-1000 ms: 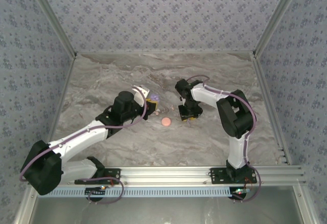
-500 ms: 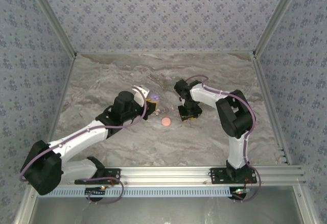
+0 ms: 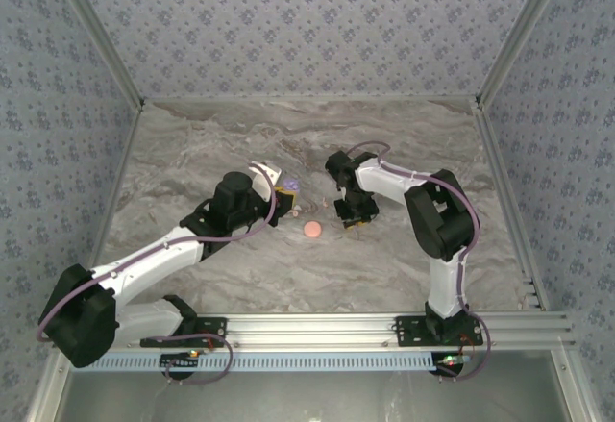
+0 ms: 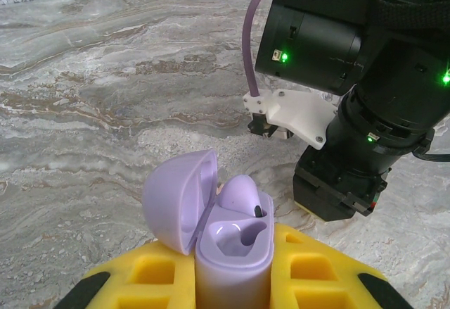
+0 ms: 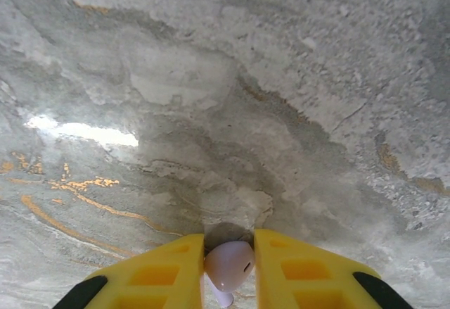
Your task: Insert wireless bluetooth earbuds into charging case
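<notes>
My left gripper (image 4: 232, 281) is shut on a lilac charging case (image 4: 230, 249), held upright between its yellow fingers (image 4: 158, 274) with the lid (image 4: 179, 200) swung open to the left. One lilac earbud (image 4: 242, 195) sits in the case's far socket, and the near socket (image 4: 242, 235) is empty. From above, the left gripper (image 3: 284, 188) and case are at the table's middle. My right gripper (image 3: 351, 214) points down at the marble just to the right. In its wrist view the right gripper (image 5: 228, 253) is shut on a whitish-pink earbud (image 5: 228, 263) close to the table top.
A pink round case (image 3: 310, 229) lies flat on the marble table (image 3: 192, 143) between the two grippers, a little nearer the front. The right arm's black wrist (image 4: 351, 91) stands to the right of the held case. Patterned walls enclose the table.
The right gripper has stayed in place and its jaws have drawn in onto the whitish-pink earbud. The left arm and the case have not moved.
</notes>
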